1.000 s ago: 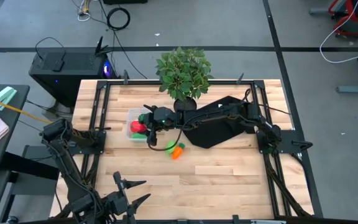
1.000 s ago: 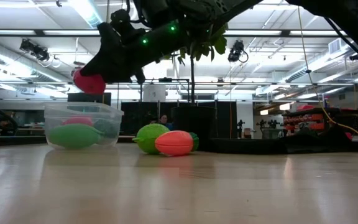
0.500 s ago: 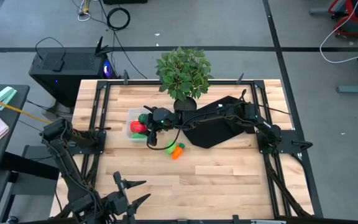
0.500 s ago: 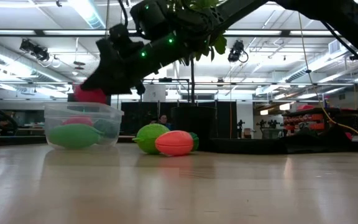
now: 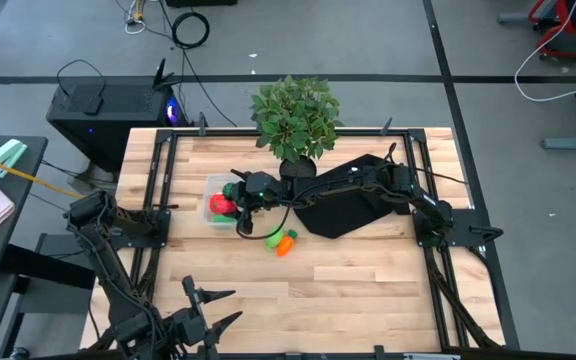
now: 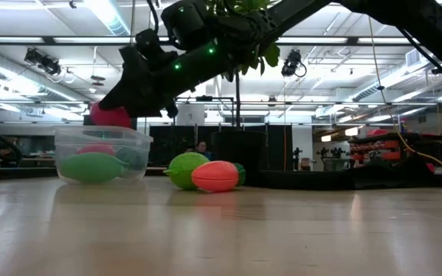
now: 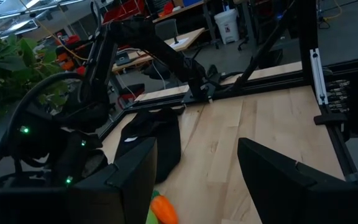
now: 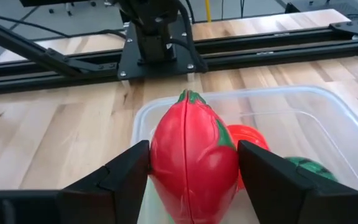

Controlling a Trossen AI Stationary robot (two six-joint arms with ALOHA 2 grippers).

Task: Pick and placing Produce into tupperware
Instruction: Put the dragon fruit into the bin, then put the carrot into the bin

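Note:
My right gripper (image 8: 194, 169) reaches from the table's right over the tupperware (image 5: 211, 183), a clear tub (image 6: 102, 153), and is letting go of a red toy fruit (image 8: 191, 152) with a green stem end. In the tub lie a light green oblong piece (image 6: 90, 166), a red-orange piece (image 8: 248, 138) and a dark green striped ball (image 8: 309, 169). A light green piece (image 6: 183, 170) and an orange-and-green piece (image 6: 215, 175) rest on the table right of the tub. My left gripper (image 5: 228, 306) waits open at the near edge. My right gripper still has the red toy fruit by its two opposite sides (image 8: 159, 171) between its fingers (image 8: 126, 174). It comes slanting down from the table's right. The fruit is lifted clear, its green stem end (image 8: 190, 96) pointing away from the wrist, just above the tub's rim (image 6: 110, 116).
A black cloth (image 5: 353, 200) lies under my right arm on the table's right half. A leafy potted plant (image 5: 295, 115) stands at the far edge, close behind the tub. Black rails frame the table. Bare wood lies toward the near edge.
My right gripper has come down a little with the red toy fruit, from above the tub to just over its rim. It has started to let go of the fruit.

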